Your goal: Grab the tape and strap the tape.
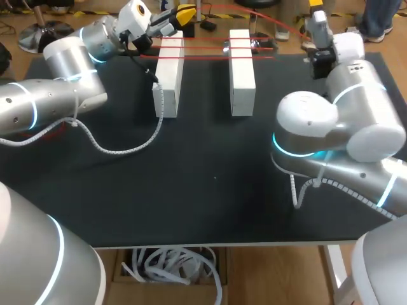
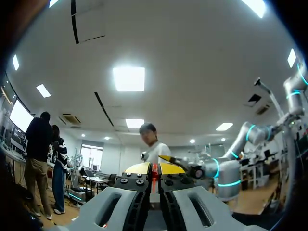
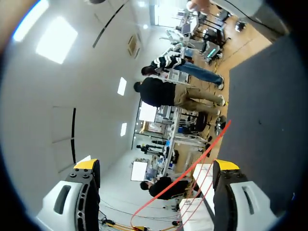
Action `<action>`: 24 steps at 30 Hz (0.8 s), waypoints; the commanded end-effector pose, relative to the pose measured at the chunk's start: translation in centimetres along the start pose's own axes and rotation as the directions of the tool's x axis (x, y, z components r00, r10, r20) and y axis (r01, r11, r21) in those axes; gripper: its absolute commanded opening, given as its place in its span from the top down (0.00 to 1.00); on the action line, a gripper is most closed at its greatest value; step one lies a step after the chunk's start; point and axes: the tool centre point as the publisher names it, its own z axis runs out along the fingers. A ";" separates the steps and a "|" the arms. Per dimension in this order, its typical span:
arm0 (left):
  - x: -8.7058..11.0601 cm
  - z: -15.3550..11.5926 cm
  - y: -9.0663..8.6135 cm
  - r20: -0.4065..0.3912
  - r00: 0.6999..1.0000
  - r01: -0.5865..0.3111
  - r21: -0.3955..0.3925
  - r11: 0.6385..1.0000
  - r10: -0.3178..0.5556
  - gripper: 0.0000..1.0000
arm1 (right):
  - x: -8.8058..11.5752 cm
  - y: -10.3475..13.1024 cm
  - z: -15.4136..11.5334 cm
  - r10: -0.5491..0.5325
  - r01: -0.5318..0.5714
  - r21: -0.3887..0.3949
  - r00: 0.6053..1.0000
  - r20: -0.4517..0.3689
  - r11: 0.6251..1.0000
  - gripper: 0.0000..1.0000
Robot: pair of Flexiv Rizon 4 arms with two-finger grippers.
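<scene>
Where the black table (image 1: 203,190) ends at twelve o'clock, red tape (image 1: 210,46) runs in several strands across the far ends of two white blocks. The left block (image 1: 166,79) lies at eleven o'clock and the right block (image 1: 241,67) just past twelve. The left gripper (image 1: 183,13) hangs over the left block's far end; in its wrist view the yellow tips are pressed together on a red strip of the tape. The right gripper (image 3: 156,165) sits at one o'clock by the far edge, fingers spread wide, with a tape strand passing between them, apart from both tips. A white coiled cable (image 1: 127,149) hangs from the left arm over the table at nine o'clock.
</scene>
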 end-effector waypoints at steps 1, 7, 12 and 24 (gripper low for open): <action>-0.2 -0.1 0.1 -0.003 1.000 0.001 0.002 1.000 -0.001 1.00 | -0.6 -0.7 0.3 0.007 -0.010 -0.122 1.000 -0.023 0.992 0.00; -0.2 -0.1 0.1 -0.003 1.000 0.001 0.002 1.000 -0.001 1.00 | -1.3 -0.1 0.0 0.006 -0.006 -0.159 1.000 -0.002 0.987 0.00; -0.2 -0.1 0.1 -0.003 1.000 0.001 0.002 1.000 -0.001 1.00 | -1.6 0.2 0.4 0.036 -0.036 -0.124 0.999 -0.008 0.992 0.00; -0.2 -0.1 0.1 -0.003 1.000 0.001 0.002 1.000 -0.001 1.00 | -1.5 -0.7 1.2 0.100 -0.099 0.038 0.994 -0.045 0.994 0.00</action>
